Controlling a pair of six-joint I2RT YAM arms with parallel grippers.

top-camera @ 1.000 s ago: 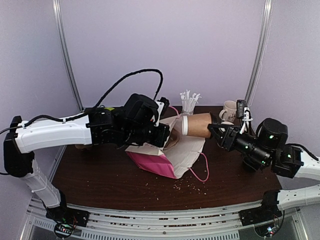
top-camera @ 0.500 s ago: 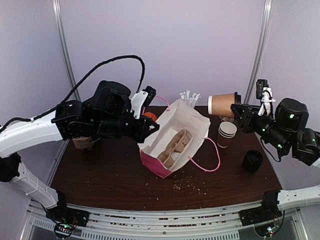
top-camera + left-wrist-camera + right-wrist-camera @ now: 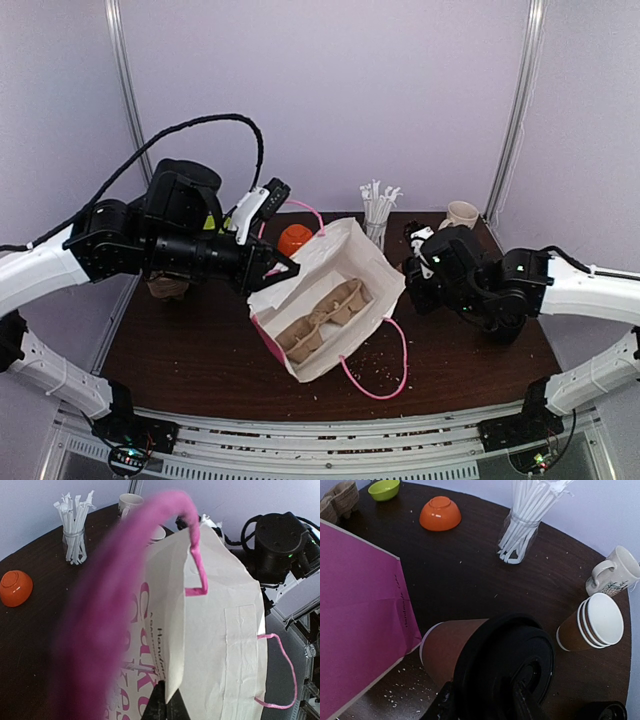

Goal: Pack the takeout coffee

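Gripping takeout coffee (image 3: 447, 650): right pincer (image 3: 484, 704) | left pincer (image 3: 164, 702) clamps bag (image 3: 220, 630) rim

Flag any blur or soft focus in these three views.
Left wrist: the pink handle is a blurred smear near the lens, the bag sharp; top external: evenly lit and sharp; right wrist: the black lid looks soft, the orange bowl crisp.

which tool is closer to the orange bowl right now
Left. The left tool, pinching the paper bag by its rim, is well above and in front of the orange bowl; the right tool, gripping the lidded coffee cup, is off past the bag's other side.
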